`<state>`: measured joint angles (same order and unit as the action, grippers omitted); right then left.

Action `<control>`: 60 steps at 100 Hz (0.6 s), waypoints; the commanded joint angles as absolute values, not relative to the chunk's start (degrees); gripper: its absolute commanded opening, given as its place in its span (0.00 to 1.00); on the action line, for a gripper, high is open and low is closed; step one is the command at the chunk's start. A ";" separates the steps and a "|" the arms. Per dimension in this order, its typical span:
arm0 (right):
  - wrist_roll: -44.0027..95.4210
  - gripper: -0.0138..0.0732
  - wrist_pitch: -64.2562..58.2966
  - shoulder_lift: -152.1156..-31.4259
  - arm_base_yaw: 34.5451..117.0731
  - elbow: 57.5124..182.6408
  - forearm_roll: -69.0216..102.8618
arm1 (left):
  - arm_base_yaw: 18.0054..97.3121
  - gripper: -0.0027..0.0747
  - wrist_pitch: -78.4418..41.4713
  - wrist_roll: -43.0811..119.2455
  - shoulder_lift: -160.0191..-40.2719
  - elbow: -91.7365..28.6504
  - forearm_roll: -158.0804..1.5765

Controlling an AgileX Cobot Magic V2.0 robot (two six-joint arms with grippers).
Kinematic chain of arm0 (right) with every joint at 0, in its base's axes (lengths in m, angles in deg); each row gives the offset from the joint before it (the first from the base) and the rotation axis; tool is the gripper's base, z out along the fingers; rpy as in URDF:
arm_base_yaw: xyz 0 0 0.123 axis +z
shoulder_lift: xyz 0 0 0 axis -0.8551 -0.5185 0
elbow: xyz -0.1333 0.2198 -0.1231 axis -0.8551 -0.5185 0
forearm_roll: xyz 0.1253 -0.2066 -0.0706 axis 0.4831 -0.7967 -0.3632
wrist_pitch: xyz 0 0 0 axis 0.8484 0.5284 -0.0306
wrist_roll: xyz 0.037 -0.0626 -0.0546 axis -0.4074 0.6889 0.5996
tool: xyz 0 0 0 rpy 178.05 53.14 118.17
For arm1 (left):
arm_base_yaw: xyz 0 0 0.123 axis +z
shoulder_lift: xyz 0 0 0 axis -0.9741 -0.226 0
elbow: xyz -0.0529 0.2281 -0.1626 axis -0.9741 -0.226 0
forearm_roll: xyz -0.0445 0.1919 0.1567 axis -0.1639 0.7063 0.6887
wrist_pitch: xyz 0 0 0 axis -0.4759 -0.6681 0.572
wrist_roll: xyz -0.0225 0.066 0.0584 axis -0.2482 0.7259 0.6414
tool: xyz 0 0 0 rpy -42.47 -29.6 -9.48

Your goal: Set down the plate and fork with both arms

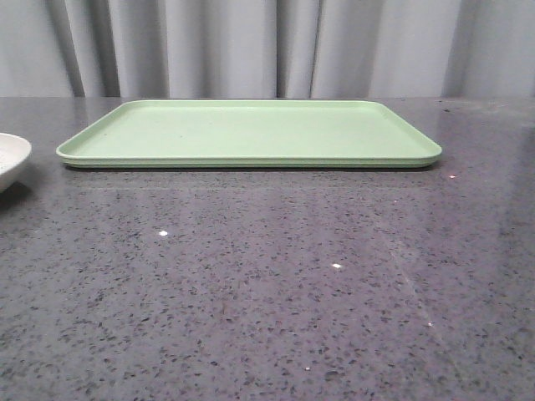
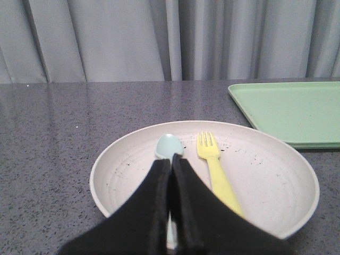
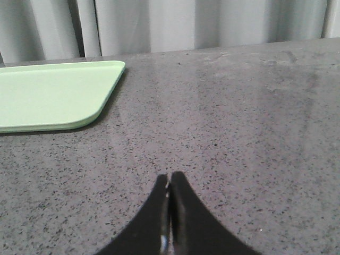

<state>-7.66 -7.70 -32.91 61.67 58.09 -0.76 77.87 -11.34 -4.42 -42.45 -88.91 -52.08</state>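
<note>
Fork tines toward curtain (lengthwise in plate).

Soft, even light from overhead, rather dim and grey. The polished surface shows pale sheen and a few pinpoint glints. The tray casts a thin dark shadow. Wrist views look slightly soft up close.

Plate cut off at front view's left edge, spoon handle hidden behind left gripper, possibly closed
</note>
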 commanded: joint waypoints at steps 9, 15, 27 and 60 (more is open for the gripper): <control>-7.39 0.08 -12.19 -31.77 61.52 58.41 -1.38 | 77.88 0.01 -7.15 -5.01 -40.76 -89.68 -52.08; -7.39 0.08 -12.19 -31.77 61.52 58.41 -1.38 | 77.88 0.01 -7.05 -5.01 -40.76 -89.68 -52.08; -7.39 0.08 -12.19 -31.77 61.52 58.41 -1.38 | 77.88 0.01 -7.05 -5.01 -40.76 -89.68 -52.08; -7.39 0.08 -12.73 -31.77 61.52 58.41 -1.38 | 77.88 0.01 -5.66 -5.01 -40.76 -89.68 -52.08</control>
<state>-7.66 -7.70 -32.91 61.67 58.09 -0.76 77.87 -11.00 -4.42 -42.45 -88.91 -52.08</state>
